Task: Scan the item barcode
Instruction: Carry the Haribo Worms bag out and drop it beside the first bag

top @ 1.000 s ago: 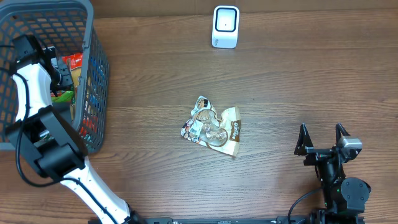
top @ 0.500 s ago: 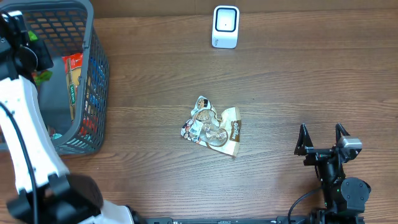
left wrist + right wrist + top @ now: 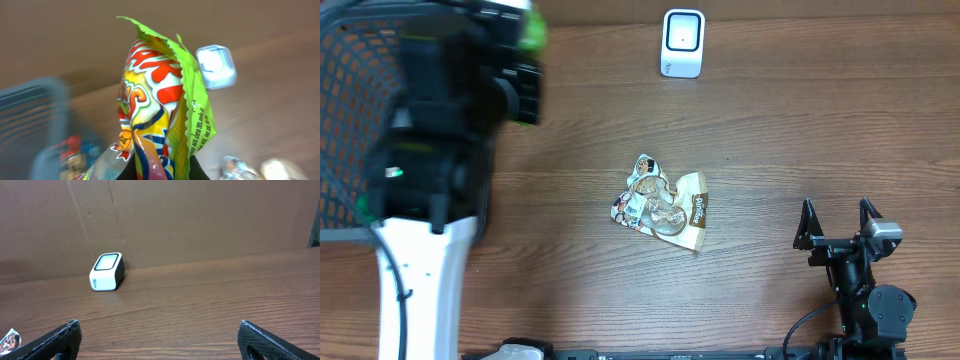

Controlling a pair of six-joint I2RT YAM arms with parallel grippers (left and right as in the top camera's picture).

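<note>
My left hand (image 3: 510,70) is clenched tight on a snack packet (image 3: 160,110), green-edged with red, yellow and white print. The packet stands upright out of my grip, its serrated top edge pointing up. From overhead this arm is raised so close to the camera that it shows large and blurred. Only a sliver of the packet's green shows at the tip of the hand, over the tabletop just right of the basket (image 3: 360,60). I cannot make out a barcode on the face that shows.

My right hand (image 3: 160,345) is released, its two fingers spread as wide as they go and nothing between them. It is held well above the tabletop (image 3: 770,130) at the near right corner, touching nothing.

Further out, in the middle of the tabletop, a crumpled brown-and-white packet (image 3: 663,203) lies flat, well apart from both of my hands.

The basket, a grey mesh one, sits at the far left corner. Through my left wrist camera it is only a blur below and to the left of the packet I hold.

Farthest away, the white scanner (image 3: 682,42) stands at the back edge of the tabletop with its dark-rimmed window facing up. It is well apart from the held packet.
</note>
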